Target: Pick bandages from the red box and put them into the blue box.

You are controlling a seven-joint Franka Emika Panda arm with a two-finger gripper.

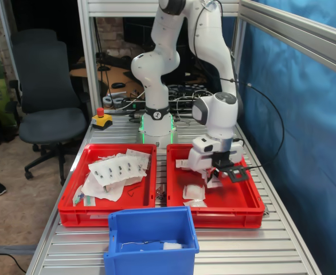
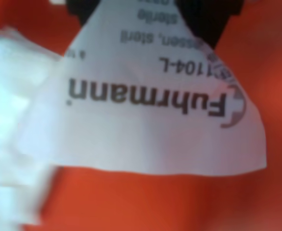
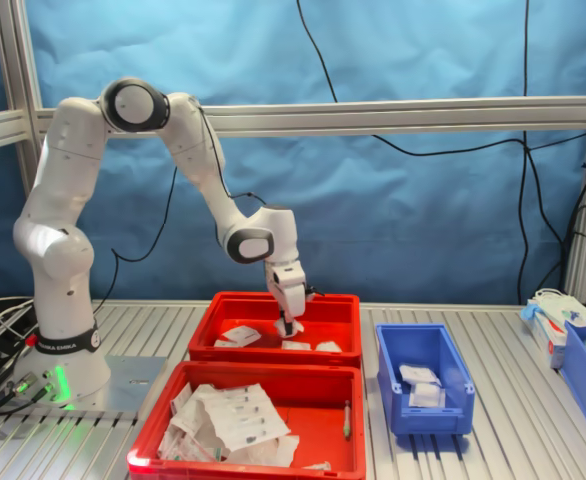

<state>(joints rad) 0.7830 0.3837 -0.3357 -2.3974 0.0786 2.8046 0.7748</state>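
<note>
White rounded arm (image 3: 188, 130) with dark grey joint rings; black cable alongside; green-lit base (image 1: 156, 127).

The gripper (image 3: 288, 327) sits low inside the red box (image 3: 345, 318) at the centre of the second exterior view, hemmed by its walls, with loose bandages (image 1: 194, 192) on the floor around it. Above this box the air is open. At the lower right of the second exterior view the blue box (image 3: 385, 372) stands just beside it, its top unobstructed. The other red tray (image 1: 71, 197), at the left of the first exterior view, is filled with white sheets (image 1: 115, 173).
</note>
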